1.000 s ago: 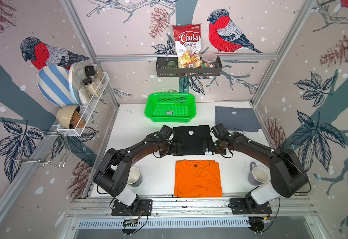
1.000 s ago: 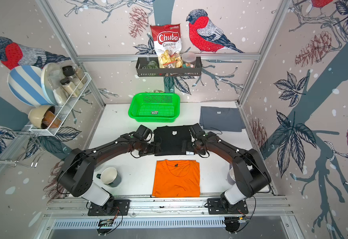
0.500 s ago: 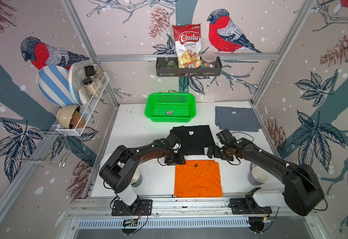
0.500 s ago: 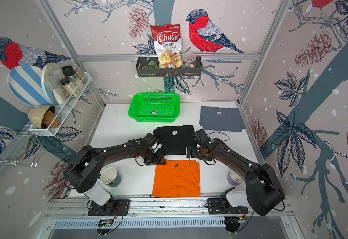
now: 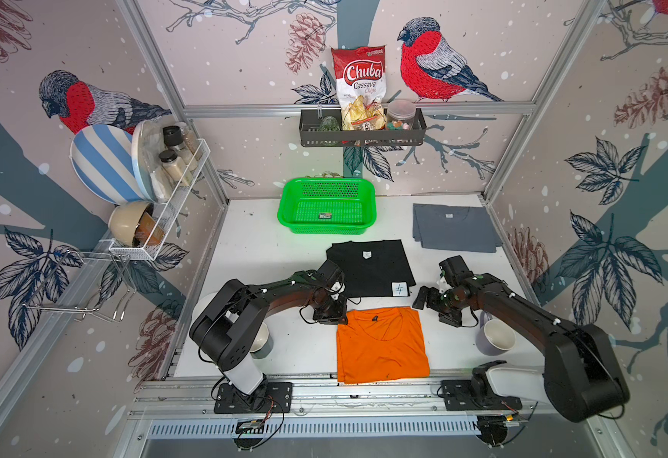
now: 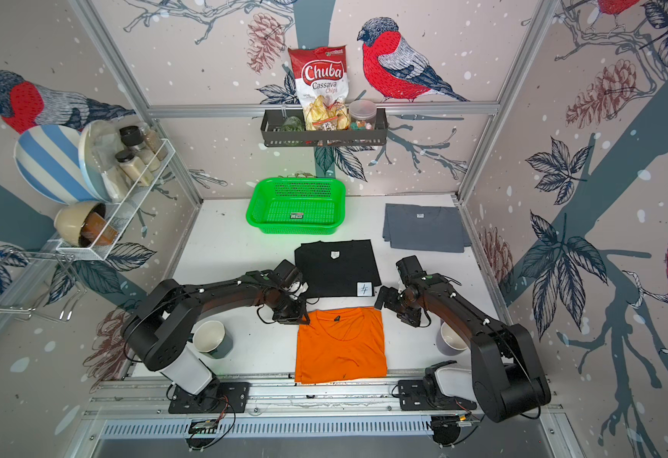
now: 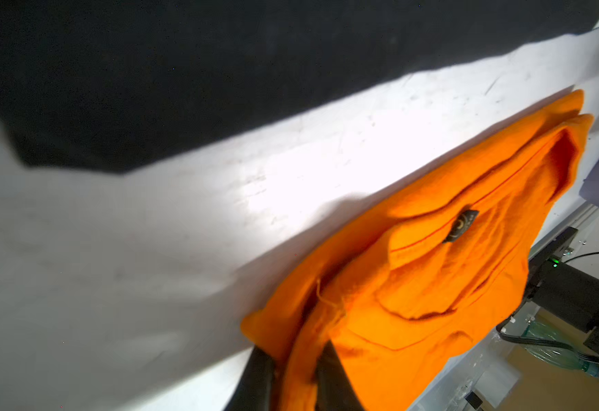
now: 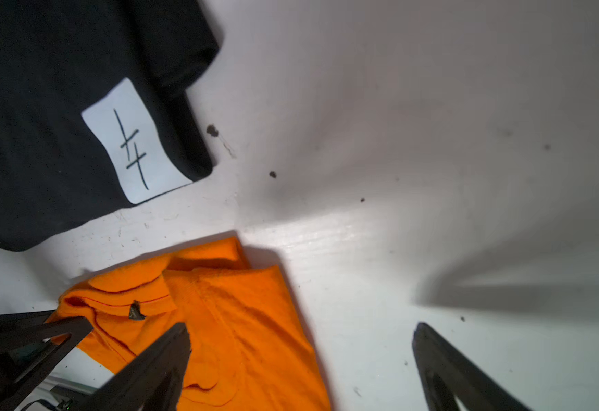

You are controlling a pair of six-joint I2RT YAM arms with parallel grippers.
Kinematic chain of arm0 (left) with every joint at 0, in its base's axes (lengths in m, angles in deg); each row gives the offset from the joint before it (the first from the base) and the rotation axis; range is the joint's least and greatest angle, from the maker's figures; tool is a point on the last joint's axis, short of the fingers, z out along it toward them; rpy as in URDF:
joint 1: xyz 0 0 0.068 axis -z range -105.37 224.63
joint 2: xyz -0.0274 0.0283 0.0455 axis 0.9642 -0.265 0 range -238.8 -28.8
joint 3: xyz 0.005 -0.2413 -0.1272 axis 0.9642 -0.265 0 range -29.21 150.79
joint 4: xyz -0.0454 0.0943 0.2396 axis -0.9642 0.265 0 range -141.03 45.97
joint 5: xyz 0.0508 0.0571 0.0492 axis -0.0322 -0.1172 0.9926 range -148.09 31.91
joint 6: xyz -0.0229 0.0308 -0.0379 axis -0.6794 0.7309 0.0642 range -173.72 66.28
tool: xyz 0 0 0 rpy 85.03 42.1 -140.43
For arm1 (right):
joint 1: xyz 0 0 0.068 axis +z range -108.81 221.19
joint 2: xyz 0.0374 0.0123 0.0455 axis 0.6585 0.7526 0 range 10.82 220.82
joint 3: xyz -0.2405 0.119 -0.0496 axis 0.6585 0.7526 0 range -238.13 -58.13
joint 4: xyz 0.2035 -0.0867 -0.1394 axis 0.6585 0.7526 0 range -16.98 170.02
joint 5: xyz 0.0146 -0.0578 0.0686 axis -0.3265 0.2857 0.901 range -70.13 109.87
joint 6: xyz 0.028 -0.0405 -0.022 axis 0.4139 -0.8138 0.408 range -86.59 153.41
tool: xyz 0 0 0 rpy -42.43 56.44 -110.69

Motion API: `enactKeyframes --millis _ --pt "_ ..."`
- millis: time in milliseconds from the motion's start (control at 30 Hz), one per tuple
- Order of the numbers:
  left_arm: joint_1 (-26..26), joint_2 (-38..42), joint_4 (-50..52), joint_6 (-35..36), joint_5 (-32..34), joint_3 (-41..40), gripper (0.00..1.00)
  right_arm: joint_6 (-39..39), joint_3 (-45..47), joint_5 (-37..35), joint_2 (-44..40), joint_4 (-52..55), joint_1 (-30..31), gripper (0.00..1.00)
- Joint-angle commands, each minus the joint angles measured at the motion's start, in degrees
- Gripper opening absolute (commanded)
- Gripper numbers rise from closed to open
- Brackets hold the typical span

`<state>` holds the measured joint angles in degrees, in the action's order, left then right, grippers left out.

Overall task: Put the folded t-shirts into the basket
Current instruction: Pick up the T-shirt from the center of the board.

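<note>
The orange t-shirt [image 5: 382,345] lies folded at the table's front. My left gripper [image 7: 296,380] is shut on its far left corner, with orange cloth pinched between the fingers. My right gripper [image 8: 301,331] stands open at the far right corner, one finger over the orange t-shirt [image 8: 237,320] and the other over bare table. The black t-shirt [image 5: 370,267] with its white tag lies flat just behind. The grey-blue t-shirt [image 5: 453,228] lies at the back right. The green basket [image 5: 324,227] stands at the back centre with no shirt in it.
A mug [image 5: 497,337] stands beside the right arm and another mug [image 6: 211,337] beside the left arm's base. A black shelf [image 5: 364,135] with a chips bag hangs on the back wall. A white wire rack [image 5: 165,206] juts from the left wall.
Both grippers have come away from the black t-shirt's sides toward the front, to the orange t-shirt's far corners. The left gripper has closed on its corner; the right stays open.
</note>
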<state>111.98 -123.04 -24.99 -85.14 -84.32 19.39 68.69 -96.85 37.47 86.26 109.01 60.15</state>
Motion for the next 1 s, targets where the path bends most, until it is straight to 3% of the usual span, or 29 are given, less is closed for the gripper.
enactKeyframes --millis 0,233,367,567,667,800,967 --pt "0.1 1.9 3.7 1.2 1.7 0.0 0.02 -1.5 0.9 5.9 2.3 -1.8 -0.1 0.95" --pt "-1.3 9.2 4.8 -0.1 2.1 -1.6 0.0 -2.3 1.0 9.0 4.3 -5.0 2.1 0.92" --pt "-2.6 12.6 6.8 0.5 4.0 -2.0 0.0 -4.2 -1.7 -0.7 0.2 -4.6 8.1 0.93" --pt "-1.8 15.7 7.4 4.2 8.3 -2.2 0.0 -18.3 -4.9 -16.6 -5.4 -7.4 20.7 0.95" --pt "2.4 18.1 7.3 11.3 11.6 -1.9 0.0 -30.7 -5.2 -19.2 -7.9 -14.0 24.2 0.96" --pt "6.0 22.3 8.8 23.0 17.6 -1.5 0.0 -45.2 -5.0 -15.6 -10.1 -19.9 22.5 1.0" --pt "6.6 28.5 7.4 37.3 19.1 -3.7 0.0 -46.5 -5.3 -11.4 -9.4 -20.2 20.4 1.0"
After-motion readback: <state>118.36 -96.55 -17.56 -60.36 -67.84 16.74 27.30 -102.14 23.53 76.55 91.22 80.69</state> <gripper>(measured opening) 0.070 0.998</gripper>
